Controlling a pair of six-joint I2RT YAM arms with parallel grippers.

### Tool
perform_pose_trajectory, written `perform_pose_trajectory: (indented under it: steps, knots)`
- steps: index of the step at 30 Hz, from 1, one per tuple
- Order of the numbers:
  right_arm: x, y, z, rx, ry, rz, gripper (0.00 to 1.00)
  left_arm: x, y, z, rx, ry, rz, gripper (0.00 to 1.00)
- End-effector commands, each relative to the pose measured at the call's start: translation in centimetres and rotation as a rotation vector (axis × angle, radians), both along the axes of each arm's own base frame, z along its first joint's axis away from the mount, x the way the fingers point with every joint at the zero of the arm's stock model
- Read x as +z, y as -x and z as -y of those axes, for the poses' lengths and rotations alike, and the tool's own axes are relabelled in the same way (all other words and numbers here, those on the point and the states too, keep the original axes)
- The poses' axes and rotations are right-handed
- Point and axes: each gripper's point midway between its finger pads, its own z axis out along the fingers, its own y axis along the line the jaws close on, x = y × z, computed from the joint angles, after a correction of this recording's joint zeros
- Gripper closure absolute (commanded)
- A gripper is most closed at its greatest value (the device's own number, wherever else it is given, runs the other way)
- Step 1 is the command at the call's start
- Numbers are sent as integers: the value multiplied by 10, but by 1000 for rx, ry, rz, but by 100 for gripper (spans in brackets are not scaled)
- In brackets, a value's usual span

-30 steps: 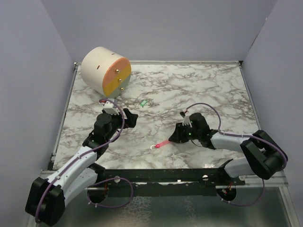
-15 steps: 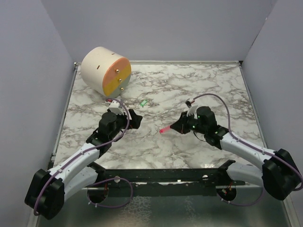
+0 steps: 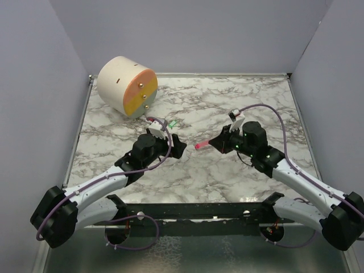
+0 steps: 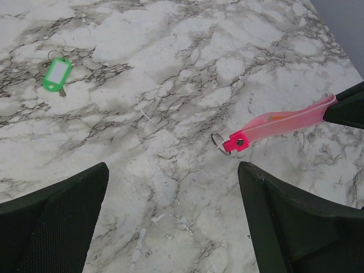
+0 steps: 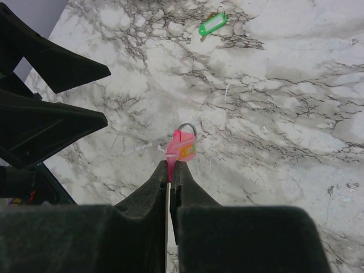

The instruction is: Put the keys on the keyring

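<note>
The green key [image 3: 171, 123] lies flat on the marble table, far of centre; it also shows in the left wrist view [image 4: 57, 74] and the right wrist view [image 5: 212, 24]. My right gripper [image 3: 211, 144] is shut on the pink strip of the keyring [image 3: 200, 145] and holds it above the table, with the silvery ring [image 5: 187, 128] at the strip's free end. In the left wrist view the keyring [image 4: 273, 122] hangs ahead to the right. My left gripper [image 3: 177, 147] is open and empty, just left of the keyring and near of the key.
A white drum [image 3: 126, 85] with an orange and yellow face lies at the far left of the marble table [image 3: 250, 102]. Grey walls close in the left, right and back sides. A black rail [image 3: 199, 210] runs along the near edge.
My right gripper has lifted the keyring off the table and carried it farther away. My left gripper has moved right, towards the centre.
</note>
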Motion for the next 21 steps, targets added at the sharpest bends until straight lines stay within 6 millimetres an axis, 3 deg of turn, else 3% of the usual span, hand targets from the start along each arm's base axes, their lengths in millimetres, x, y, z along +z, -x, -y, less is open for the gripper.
perform_pose_trajectory:
  steps: [1, 21]
  knots:
    - [17, -4, 7, -29, 27, 50, 99, 17, -7, 15, -10, -1, 57, 1]
    - [35, -3, 17, -57, 34, 97, 99, 18, -4, 32, -30, -25, 73, 1]
